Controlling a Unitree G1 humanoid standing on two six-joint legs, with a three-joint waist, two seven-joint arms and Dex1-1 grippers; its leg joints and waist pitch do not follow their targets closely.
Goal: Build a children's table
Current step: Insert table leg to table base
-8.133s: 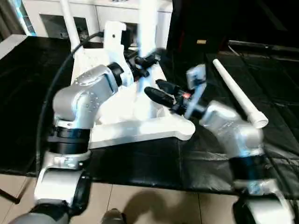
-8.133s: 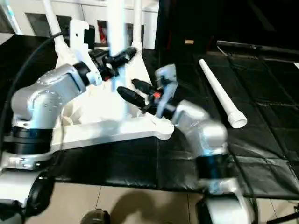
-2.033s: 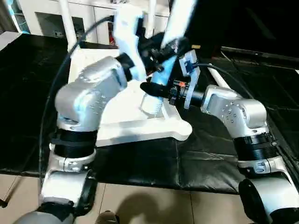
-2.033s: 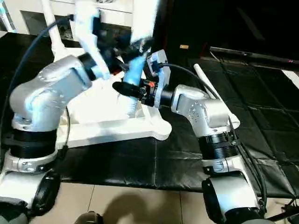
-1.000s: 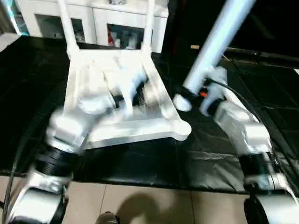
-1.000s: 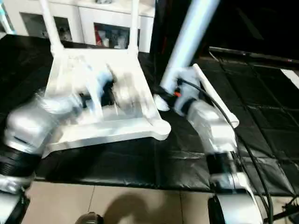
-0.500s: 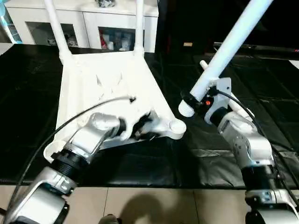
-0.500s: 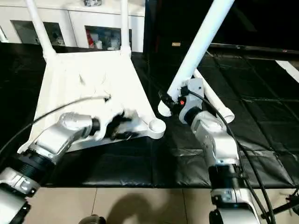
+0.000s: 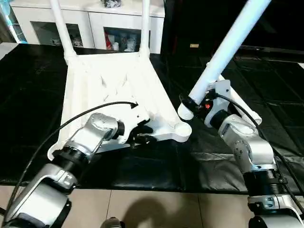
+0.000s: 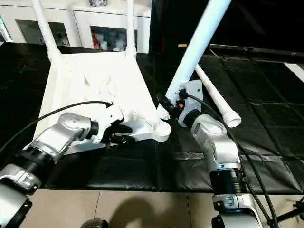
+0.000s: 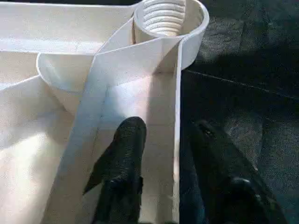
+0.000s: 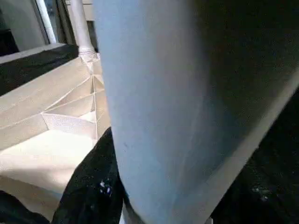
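Note:
The children's table top (image 9: 109,80) lies upside down on the black mat, ribs up. Two legs (image 9: 59,19) (image 9: 145,23) stand upright in its far corners. My left gripper (image 9: 142,133) is at the near rim beside the empty threaded corner socket (image 11: 163,14). Its fingers (image 11: 128,140) straddle the rim wall, one inside and one outside, with a gap still showing. My right gripper (image 9: 192,101) is shut on a third leg (image 9: 223,47), which tilts up to the right, its lower end hanging just right of that socket (image 9: 182,129). Another leg (image 10: 216,95) lies on the mat behind the right arm.
A white cabinet (image 9: 95,23) with glass doors stands behind the mat. The black mat (image 9: 28,95) ends at a front edge over tiled floor (image 9: 152,209). A black cable (image 9: 95,109) arcs from my left arm over the table top.
My left arm has swung down to the near rim and its fingers have narrowed around the rim wall. The right gripper still holds the tilted leg, now closer to the corner socket.

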